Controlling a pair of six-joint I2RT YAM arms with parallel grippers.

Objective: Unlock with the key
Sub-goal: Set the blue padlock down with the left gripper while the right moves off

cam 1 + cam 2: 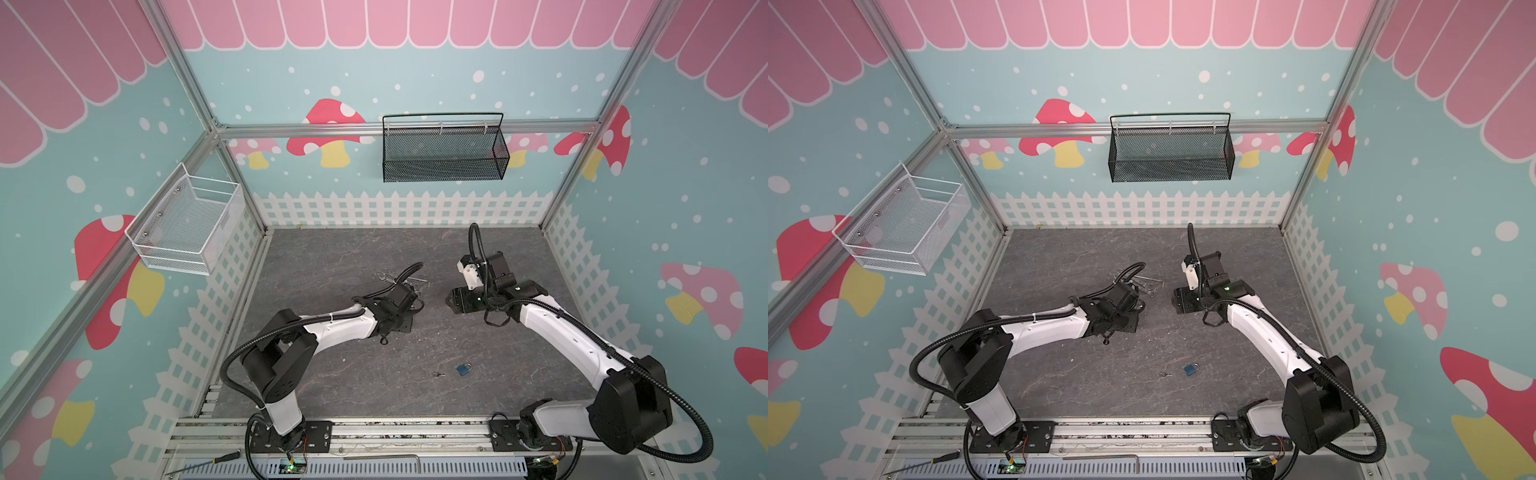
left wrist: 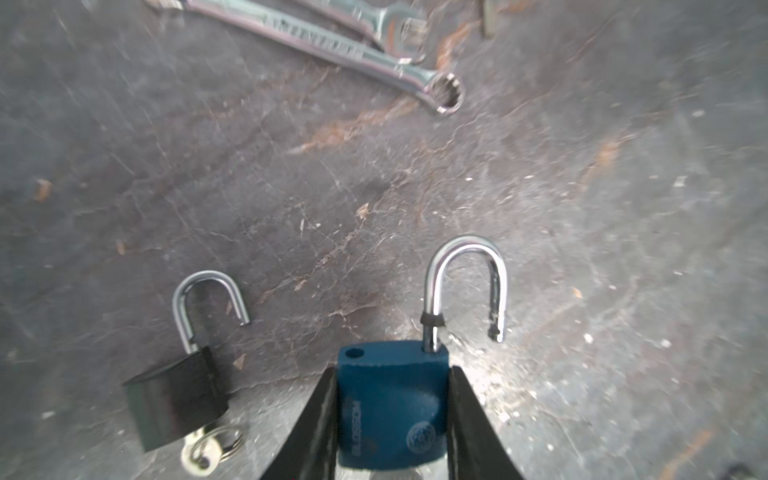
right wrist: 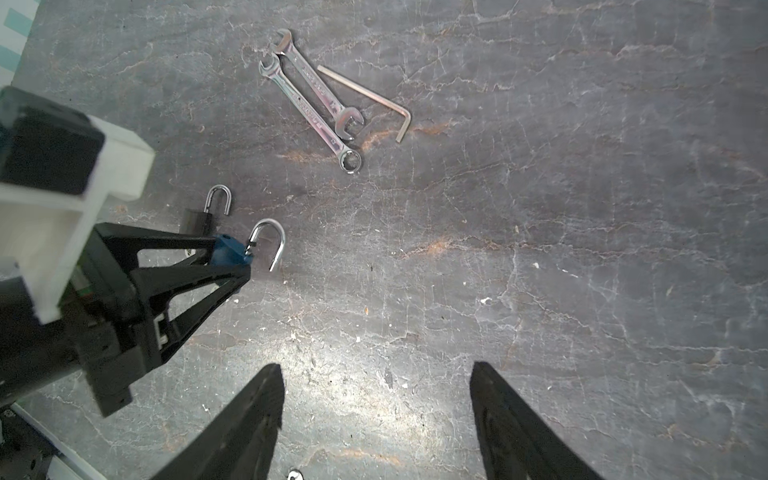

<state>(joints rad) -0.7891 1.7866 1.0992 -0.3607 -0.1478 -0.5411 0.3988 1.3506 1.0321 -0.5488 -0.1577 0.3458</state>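
Blue padlock [image 2: 390,407] — underside out of sight — clamped in left hand [image 2: 392,370]; right hand [image 3: 376,368] spread wide.

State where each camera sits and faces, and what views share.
Top views: high in front, looking down at the table; left arm, right arm show.
Left wrist: looks along left claw, shut on blue padlock.
Right wrist: looks down past open right claw; left claw shows.
Shared: wrist views both show blue padlock, black padlock, wrench.
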